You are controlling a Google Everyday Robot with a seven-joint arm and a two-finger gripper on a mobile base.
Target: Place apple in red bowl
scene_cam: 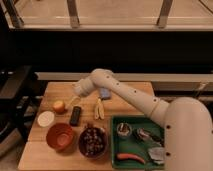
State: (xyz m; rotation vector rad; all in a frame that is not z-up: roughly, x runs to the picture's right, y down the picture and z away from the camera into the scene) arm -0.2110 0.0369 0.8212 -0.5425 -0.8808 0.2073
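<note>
The apple (59, 106), small and yellow-orange, sits on the wooden table (125, 105) near its left side. The red bowl (61, 136) stands in front of it, near the table's front left, with a plain inside. My gripper (71, 101) hangs at the end of the white arm, just right of the apple and slightly above it, close to it. I cannot see contact between the gripper and the apple.
A cream-white disc (46, 118) lies left of the red bowl. A black bar-shaped object (75, 115) and a banana (99, 108) lie mid-table. A maroon bowl (92, 141) with dark lumps stands beside the red bowl. A green tray (141, 155) holds utensils at right.
</note>
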